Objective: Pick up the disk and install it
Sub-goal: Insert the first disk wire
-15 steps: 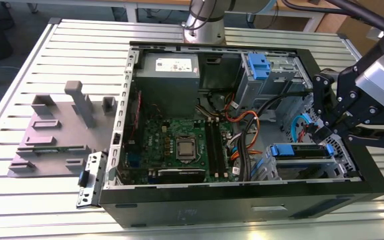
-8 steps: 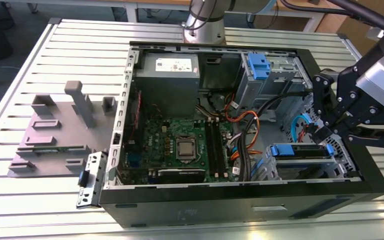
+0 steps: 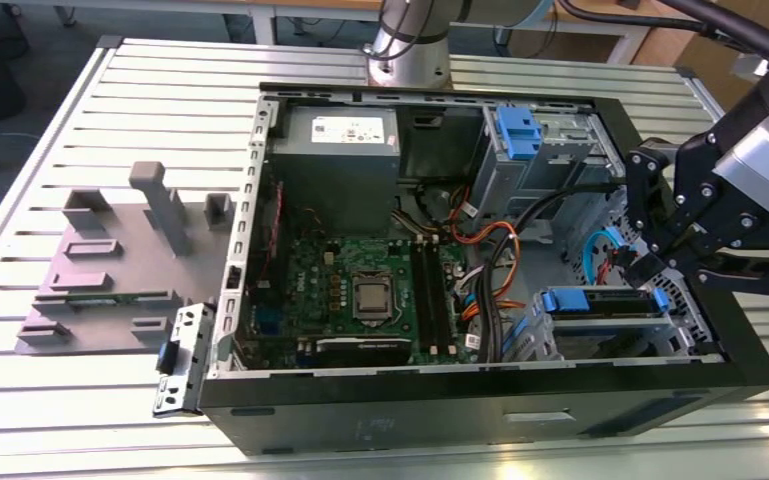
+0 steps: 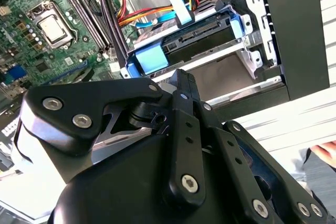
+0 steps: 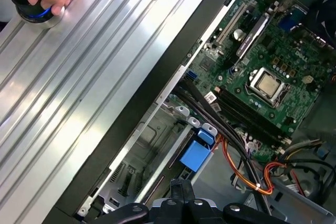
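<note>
The disk [image 3: 607,306] lies flat in the lower drive bay of the open computer case [image 3: 491,405], at the exterior view's right. Its blue carrier frame faces the motherboard. In the second wrist view the disk [image 4: 202,29] sits in the bay behind its blue handle [image 4: 150,59]. The first wrist view has the blue handle [image 5: 195,155] among the cables. My gripper [image 3: 635,215] hangs over the case's right wall, just above and beside the disk. It is shut and holds nothing.
A grey power-supply box [image 3: 343,140] and the green motherboard [image 3: 357,290] fill the case's left half. A second blue carrier [image 3: 516,130] sits in the upper bay. Orange cables [image 3: 484,250] cross the middle. A grey fixture [image 3: 117,260] stands on the slatted table. A hand rests on a black knob [image 5: 31,1].
</note>
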`<state>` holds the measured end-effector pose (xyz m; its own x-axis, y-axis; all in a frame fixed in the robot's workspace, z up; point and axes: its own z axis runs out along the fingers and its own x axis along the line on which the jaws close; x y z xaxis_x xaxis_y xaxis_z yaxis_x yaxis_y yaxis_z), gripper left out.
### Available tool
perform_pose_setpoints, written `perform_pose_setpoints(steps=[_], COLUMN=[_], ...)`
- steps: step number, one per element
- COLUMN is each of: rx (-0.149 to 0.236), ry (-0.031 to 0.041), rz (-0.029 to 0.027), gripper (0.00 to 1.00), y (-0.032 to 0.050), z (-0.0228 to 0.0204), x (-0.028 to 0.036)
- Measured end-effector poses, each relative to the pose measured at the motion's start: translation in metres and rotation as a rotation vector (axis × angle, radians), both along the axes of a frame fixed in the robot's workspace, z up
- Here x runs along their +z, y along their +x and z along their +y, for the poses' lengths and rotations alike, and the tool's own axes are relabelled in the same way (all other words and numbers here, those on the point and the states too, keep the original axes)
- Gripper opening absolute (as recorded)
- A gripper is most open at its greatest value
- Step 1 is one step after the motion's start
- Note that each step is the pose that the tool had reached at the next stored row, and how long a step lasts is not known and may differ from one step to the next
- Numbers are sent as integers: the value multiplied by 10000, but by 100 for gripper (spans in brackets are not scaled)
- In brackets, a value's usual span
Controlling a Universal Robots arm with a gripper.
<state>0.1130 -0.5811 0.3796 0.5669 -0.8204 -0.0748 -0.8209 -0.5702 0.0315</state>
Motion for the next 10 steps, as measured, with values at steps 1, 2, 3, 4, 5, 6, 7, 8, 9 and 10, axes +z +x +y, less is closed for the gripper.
perform_pose_setpoints(steps=[1,2,3,4,5,6,7,8,9,10], rx=[17,33,50,66,82,98,115,132,148,164], ry=[0,-1,-1,0,0,-1,-1,-1,-1,0], rz=[0,0,0,0,0,0,0,0,0,0], gripper=[11,11,11,11,11,11,11,11,11,11], y=[0,0,0,0,0,0,0,0,0,0], z=[0,0,0,0,0,0,0,0,0,0], x=[0,0,0,0,0,0,0,0,0,0])
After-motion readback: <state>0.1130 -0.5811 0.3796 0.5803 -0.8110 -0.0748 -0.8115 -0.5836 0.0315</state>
